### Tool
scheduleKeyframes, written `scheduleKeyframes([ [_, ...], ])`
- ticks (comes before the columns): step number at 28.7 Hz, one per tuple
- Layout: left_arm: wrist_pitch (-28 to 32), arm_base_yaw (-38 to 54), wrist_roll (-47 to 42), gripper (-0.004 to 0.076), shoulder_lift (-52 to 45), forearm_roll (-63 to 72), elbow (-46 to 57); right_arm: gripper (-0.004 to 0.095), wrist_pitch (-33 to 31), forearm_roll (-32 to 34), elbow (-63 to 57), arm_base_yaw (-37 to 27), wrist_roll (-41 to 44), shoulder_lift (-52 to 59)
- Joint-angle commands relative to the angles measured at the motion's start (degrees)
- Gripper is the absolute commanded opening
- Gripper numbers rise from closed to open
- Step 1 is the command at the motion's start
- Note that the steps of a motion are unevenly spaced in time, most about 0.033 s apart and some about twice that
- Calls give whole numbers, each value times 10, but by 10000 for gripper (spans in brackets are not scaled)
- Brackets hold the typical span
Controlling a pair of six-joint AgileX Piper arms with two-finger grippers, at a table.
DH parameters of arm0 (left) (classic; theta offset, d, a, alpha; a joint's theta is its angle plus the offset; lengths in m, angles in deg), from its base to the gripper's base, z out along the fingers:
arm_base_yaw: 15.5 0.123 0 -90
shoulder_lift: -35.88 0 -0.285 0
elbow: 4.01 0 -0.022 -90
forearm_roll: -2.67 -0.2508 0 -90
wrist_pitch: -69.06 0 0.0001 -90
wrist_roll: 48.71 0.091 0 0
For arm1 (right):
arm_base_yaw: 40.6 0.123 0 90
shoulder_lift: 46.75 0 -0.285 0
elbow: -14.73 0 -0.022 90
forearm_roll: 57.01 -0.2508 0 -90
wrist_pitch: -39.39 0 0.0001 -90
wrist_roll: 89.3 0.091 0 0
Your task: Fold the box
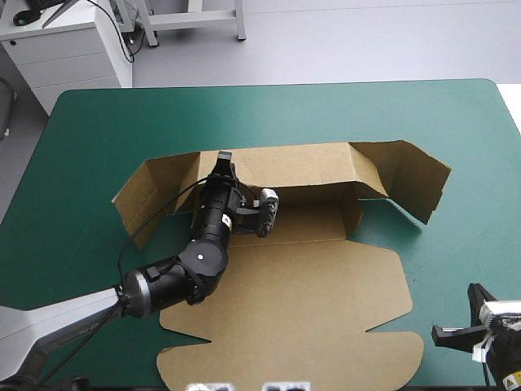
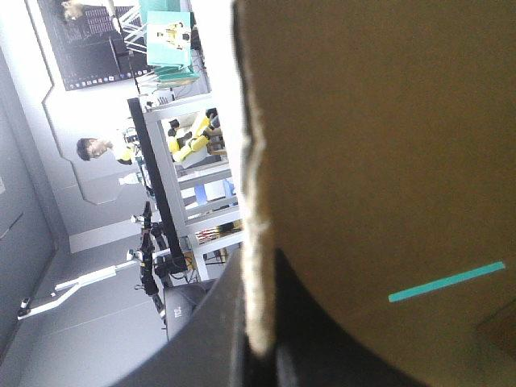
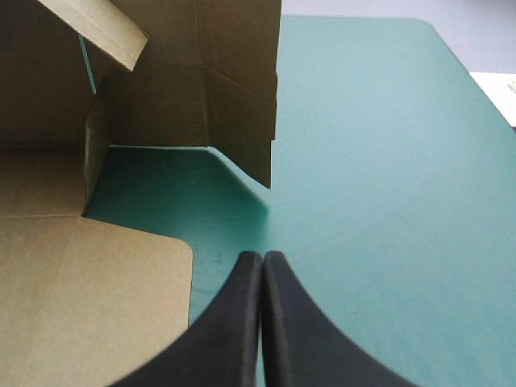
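1. Roughly midway: the brown box (image 1: 326,277) lies on the teal-green bench (image 1: 98,122), far wall raised, end flaps splayed, lid panel flat.
2. The left gripper (image 1: 224,160) sits at that wall's top edge, jaws pinching the board.
3. The right gripper (image 3: 263,258) waits off the box's near right corner, jaws pressed together.
4. Side walls and tucking look undone.

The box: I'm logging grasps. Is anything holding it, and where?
The left gripper holds the box by the top edge of its raised far wall; the right gripper holds nothing.
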Motion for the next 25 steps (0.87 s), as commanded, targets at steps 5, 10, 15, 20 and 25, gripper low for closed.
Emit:
scheduleKeyframes([
  [5,-10,-4,-6,-8,-22,-21,-12,-19,29,-17,160,-5,-7,-201],
  [10,-10,-4,-9,-8,-22,-19,-12,-19,31,-17,279,-5,-17,-341],
  [15,-10,-4,-11,-8,-22,-19,-12,-19,15,-30,400,-5,-32,-492],
  [20,-10,-4,-38,-8,-22,-13,-12,-19,2,-73,514,-5,-54,-622],
  [25,-2,-4,-40,-8,-22,-13,-12,-19,6,-120,615,-5,-101,-752],
])
